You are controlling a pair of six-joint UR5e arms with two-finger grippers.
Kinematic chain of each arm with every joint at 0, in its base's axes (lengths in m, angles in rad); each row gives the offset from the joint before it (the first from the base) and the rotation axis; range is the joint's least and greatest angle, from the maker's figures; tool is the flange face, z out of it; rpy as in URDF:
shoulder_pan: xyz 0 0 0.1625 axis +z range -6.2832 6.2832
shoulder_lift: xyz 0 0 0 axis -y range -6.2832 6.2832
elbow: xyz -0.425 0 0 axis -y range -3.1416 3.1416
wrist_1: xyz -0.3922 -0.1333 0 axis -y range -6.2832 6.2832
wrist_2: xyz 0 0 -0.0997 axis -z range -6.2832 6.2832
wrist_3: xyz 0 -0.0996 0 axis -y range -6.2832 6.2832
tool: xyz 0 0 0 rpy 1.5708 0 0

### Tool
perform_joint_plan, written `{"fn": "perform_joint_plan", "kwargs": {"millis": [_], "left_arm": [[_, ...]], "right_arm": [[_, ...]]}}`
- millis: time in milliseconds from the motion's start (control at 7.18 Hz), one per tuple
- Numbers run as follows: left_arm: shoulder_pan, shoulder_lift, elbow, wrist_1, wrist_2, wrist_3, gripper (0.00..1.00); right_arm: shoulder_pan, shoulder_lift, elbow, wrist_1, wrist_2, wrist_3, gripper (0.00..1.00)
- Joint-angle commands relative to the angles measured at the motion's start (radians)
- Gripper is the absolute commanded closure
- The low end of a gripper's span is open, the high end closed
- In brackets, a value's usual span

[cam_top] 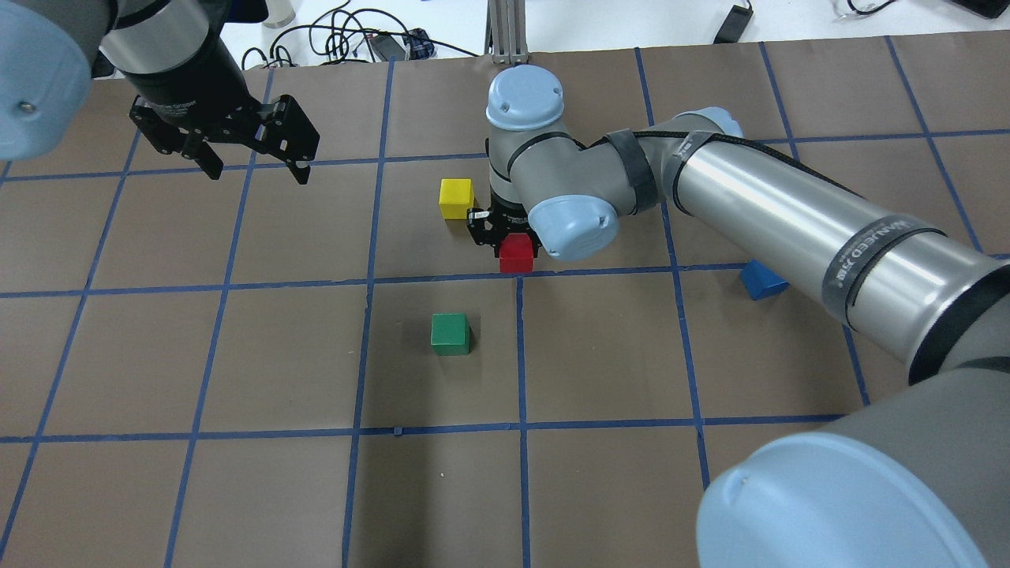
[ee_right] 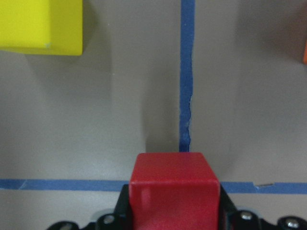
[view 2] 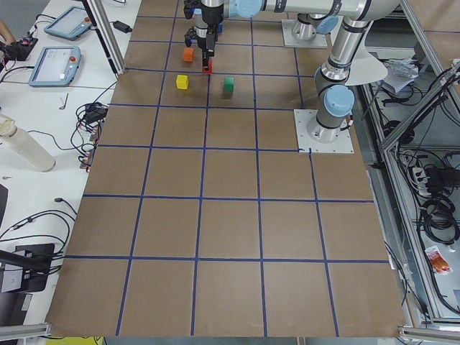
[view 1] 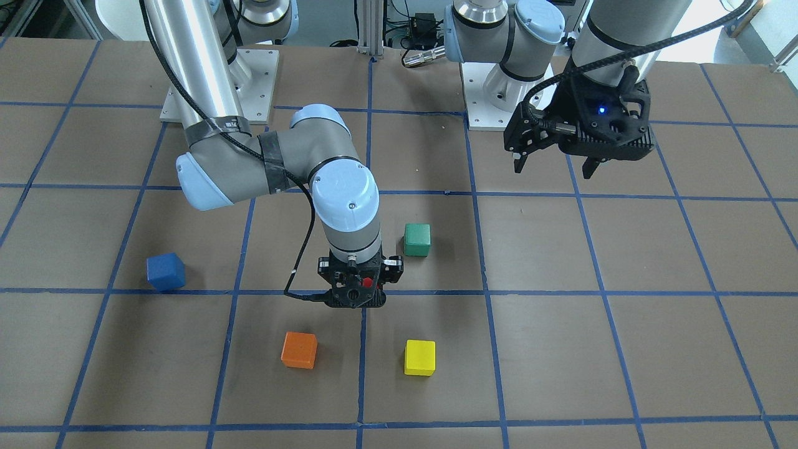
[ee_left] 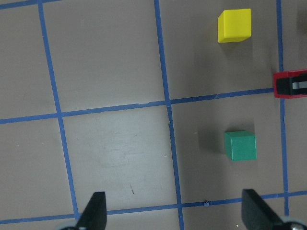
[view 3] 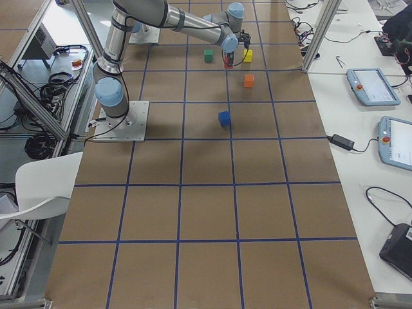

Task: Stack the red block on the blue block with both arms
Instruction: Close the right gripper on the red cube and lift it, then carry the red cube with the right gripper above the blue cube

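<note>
My right gripper (view 1: 357,292) points straight down near the table's middle and is shut on the red block (cam_top: 517,253). The red block fills the bottom of the right wrist view (ee_right: 175,189), held between the jaws close over a blue tape crossing. The blue block (view 1: 166,272) sits alone on the table, well off to the robot's right of that gripper; it is partly behind the right arm in the overhead view (cam_top: 761,278). My left gripper (cam_top: 257,173) hangs high over the robot's left side, open and empty, with both fingers (ee_left: 96,211) showing wide apart.
A green block (view 1: 416,240) sits just robot-side of the right gripper. A yellow block (view 1: 419,357) and an orange block (view 1: 299,350) lie on its far side. The brown table is marked with a blue tape grid (cam_top: 371,280).
</note>
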Motion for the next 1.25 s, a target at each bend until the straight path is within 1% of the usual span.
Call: {"fn": "perform_joint_plan", "kwargs": {"millis": [0,139,418,557,697,975,1115], "left_arm": [[0.000,0.001,0.000,0.003,0.000,-0.001,0.00],[0.000,0.001,0.000,0.003,0.000,-0.001,0.00],[0.000,0.001,0.000,0.003,0.000,-0.001,0.00],[0.000,0.001,-0.002,0.003,0.000,-0.001,0.00],[0.000,0.001,0.000,0.003,0.000,-0.001,0.00],[0.000,0.002,-0.005,0.003,0.000,-0.001,0.00],[-0.002,0.002,-0.006,0.003,0.000,-0.001,0.00]], "right_arm": [[-0.075,-0.081,-0.072,0.214,-0.005,-0.002,1.00],[-0.156,-0.128,-0.072,0.291,-0.004,-0.008,1.00],[-0.276,-0.203,-0.045,0.382,-0.007,-0.141,1.00],[-0.308,-0.231,-0.004,0.382,-0.019,-0.175,1.00],[-0.339,-0.260,0.051,0.364,-0.050,-0.276,1.00],[-0.434,-0.306,0.136,0.347,-0.050,-0.459,1.00],[-0.474,-0.313,0.182,0.296,-0.053,-0.566,1.00]]}}
